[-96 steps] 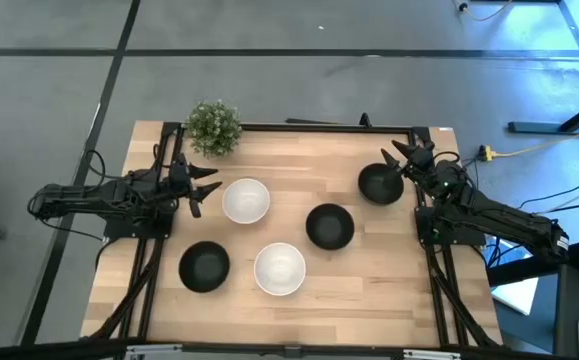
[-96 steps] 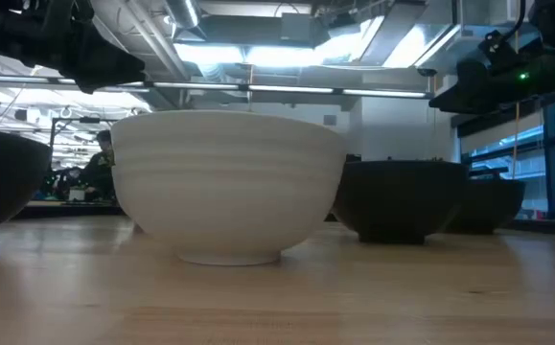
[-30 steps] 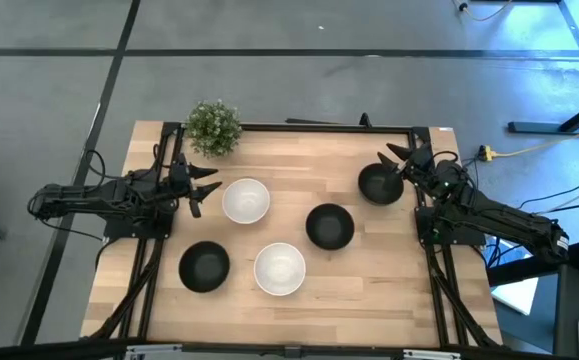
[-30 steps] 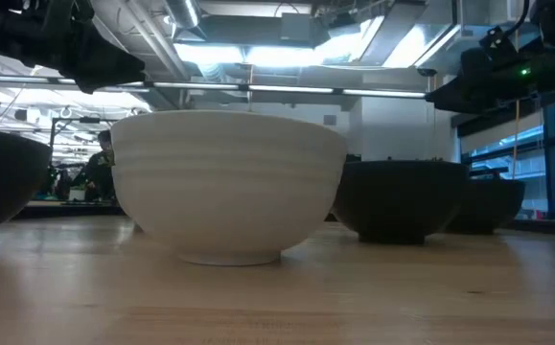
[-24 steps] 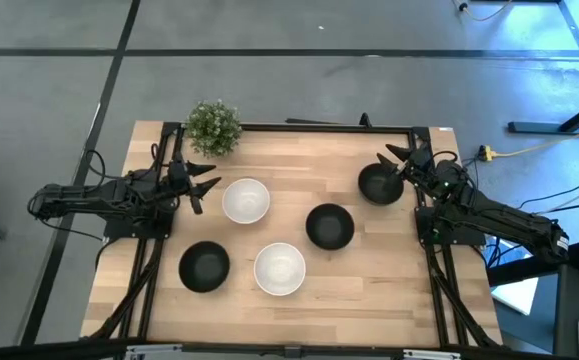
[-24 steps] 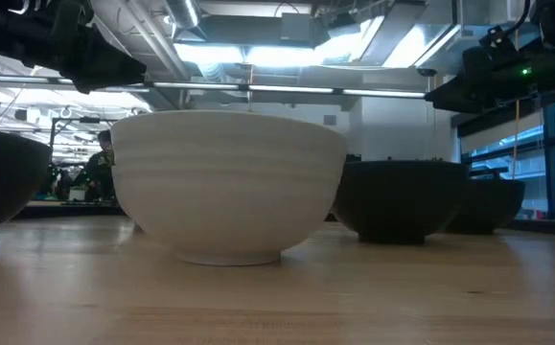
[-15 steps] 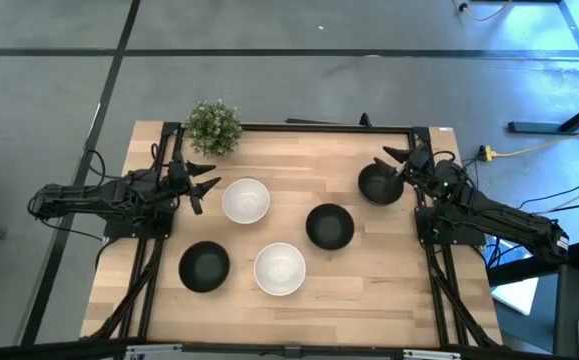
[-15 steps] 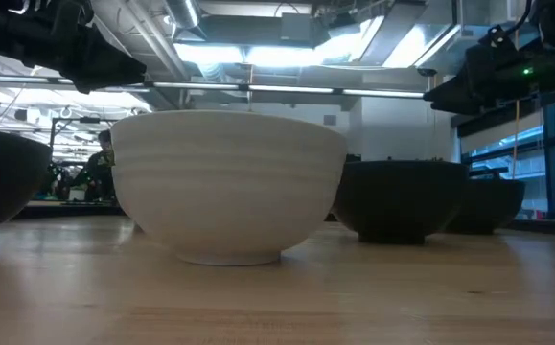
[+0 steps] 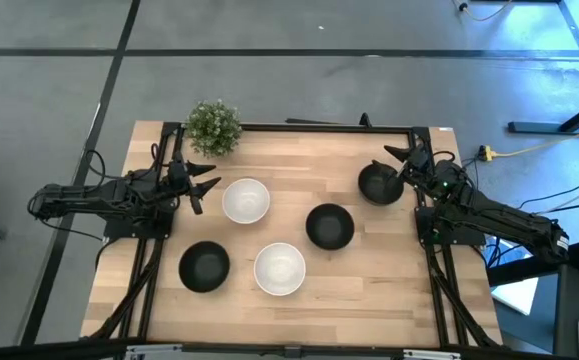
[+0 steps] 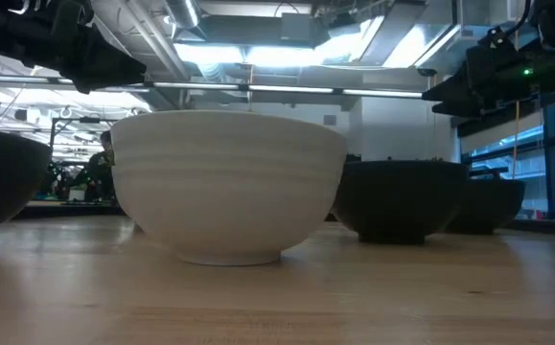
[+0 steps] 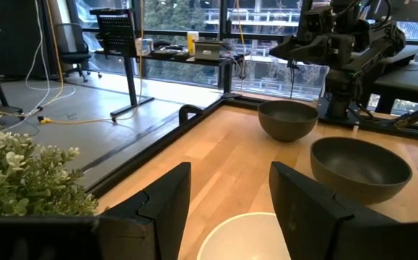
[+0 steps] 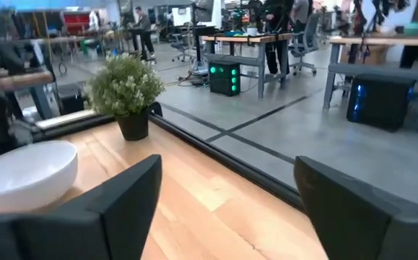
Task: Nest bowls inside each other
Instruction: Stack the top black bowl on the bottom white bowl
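Observation:
Five bowls stand on their bases on the wooden table. In the high view these are a white bowl (image 9: pixel 246 200), a second white bowl (image 9: pixel 280 269), and black bowls at the near left (image 9: pixel 204 266), the middle (image 9: pixel 330 226) and the far right (image 9: pixel 378 184). My left gripper (image 9: pixel 205 186) hovers open just left of the far white bowl, whose rim (image 11: pixel 248 235) shows between its fingers. My right gripper (image 9: pixel 399 162) is open and raised over the right edge of the far-right black bowl, as the low view (image 10: pixel 430 94) also shows.
A small green potted plant (image 9: pixel 214 127) stands at the table's far left corner, close behind my left gripper. A black frame rail (image 9: pixel 319 127) runs along the far edge. Bare wood lies along the near edge and at the near right (image 9: pixel 389 290).

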